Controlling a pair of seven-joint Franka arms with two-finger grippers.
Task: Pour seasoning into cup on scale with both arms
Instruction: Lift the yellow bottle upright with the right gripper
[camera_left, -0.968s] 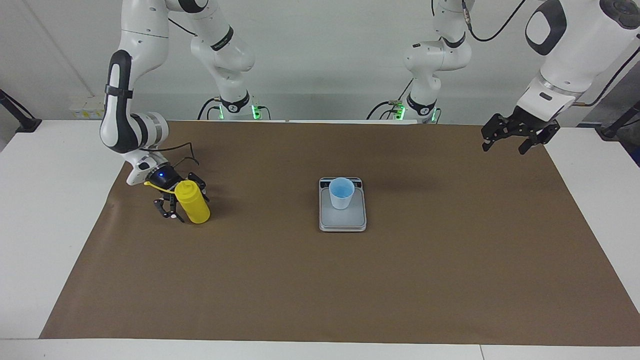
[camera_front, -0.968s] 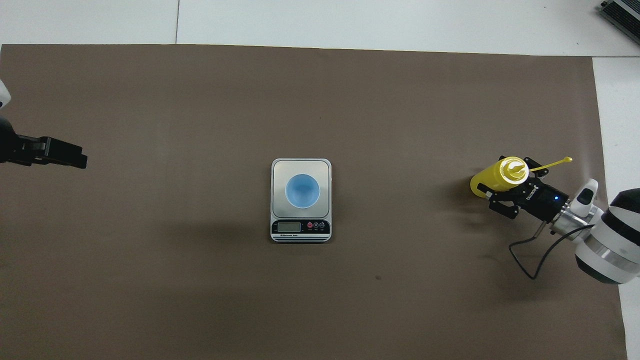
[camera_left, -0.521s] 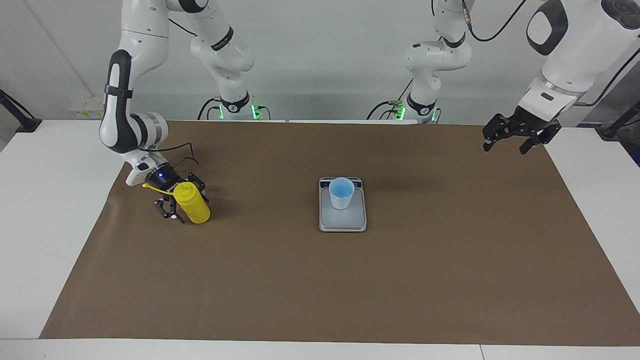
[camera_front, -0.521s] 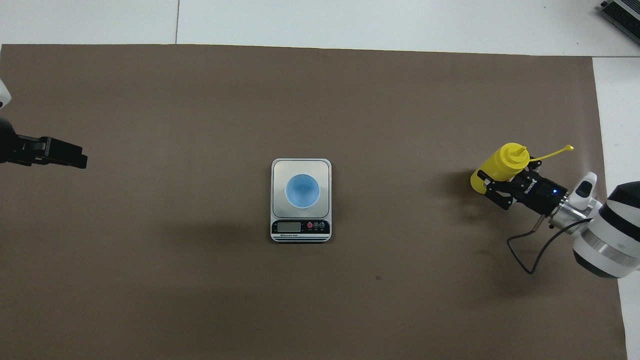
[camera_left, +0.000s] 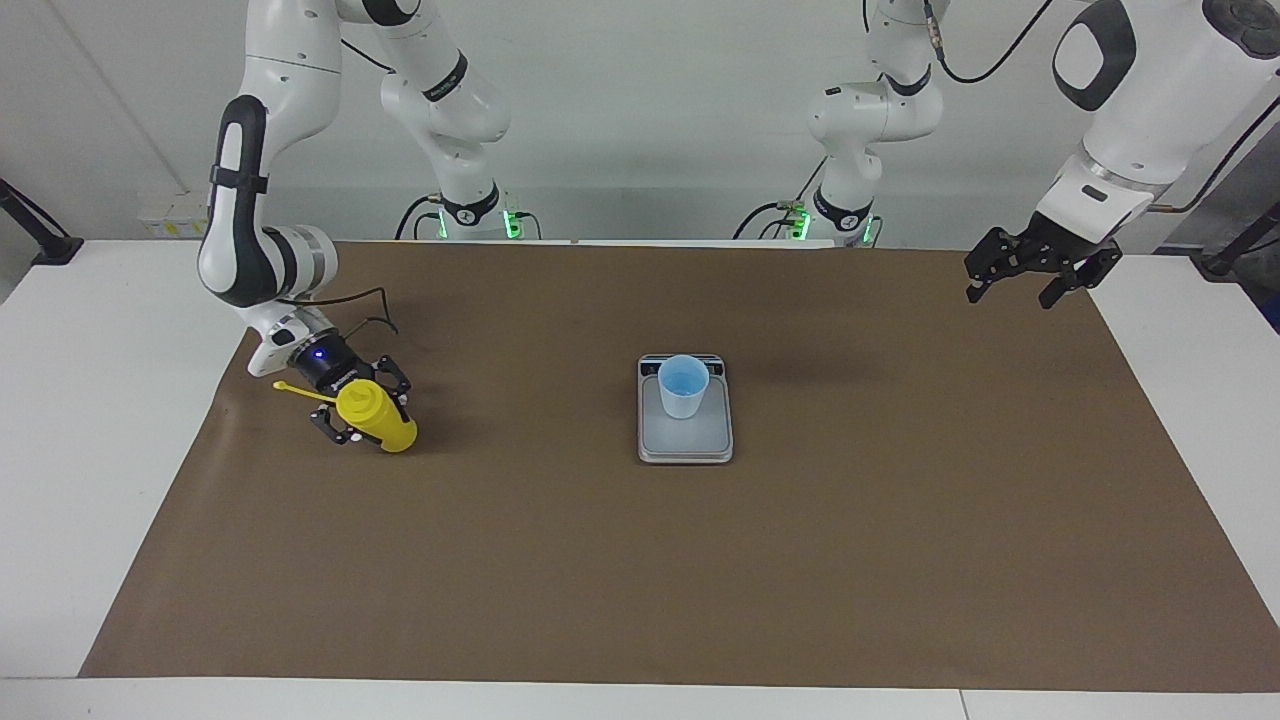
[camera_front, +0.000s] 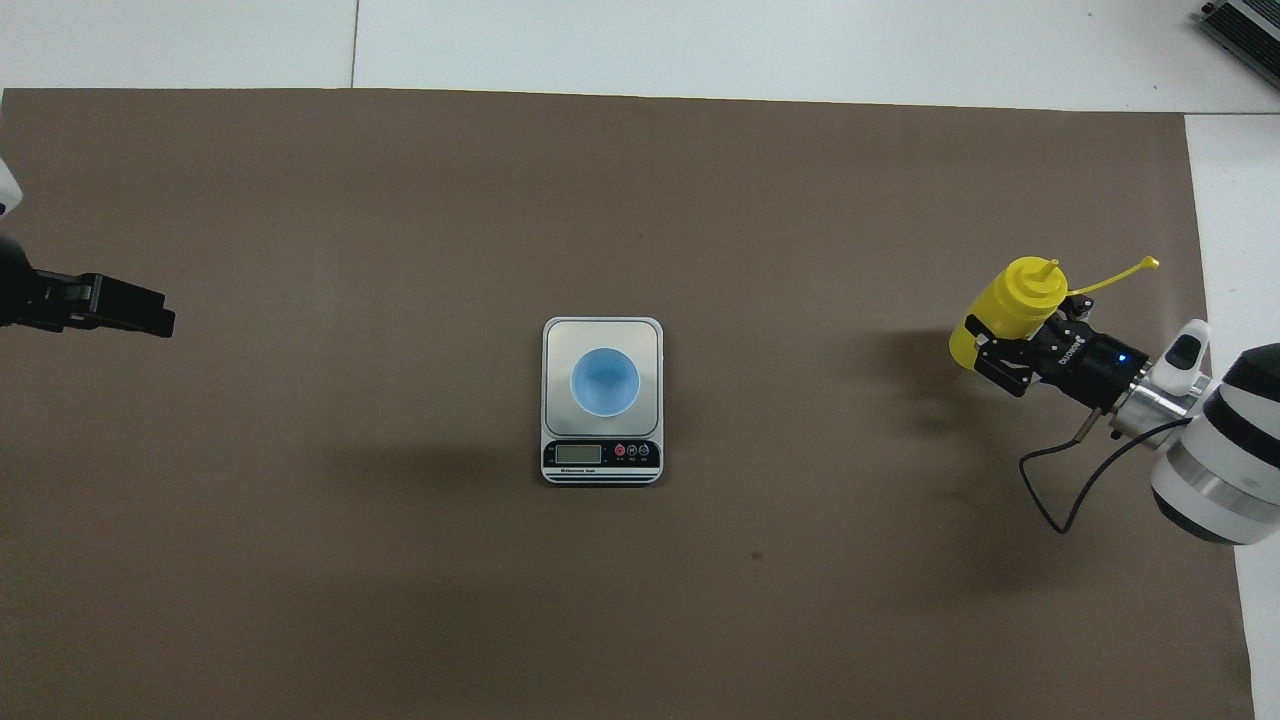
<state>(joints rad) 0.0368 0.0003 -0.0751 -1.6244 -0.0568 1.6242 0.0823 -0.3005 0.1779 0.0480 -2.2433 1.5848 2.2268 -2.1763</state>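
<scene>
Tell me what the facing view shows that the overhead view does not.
Only the facing view shows both arms up to their bases and the left gripper whole, waiting open over the mat's corner. Only the overhead view shows the scale display. Both show the right gripper shut on the tilted yellow bottle and the cup on the scale.

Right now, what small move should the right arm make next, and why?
Probably lift the yellow plastic squeeze bottle slightly. The right gripper is shut on it, tilted, at the brown mat, apart from the light-blue cup on the silver scale. The left gripper waits open.
</scene>
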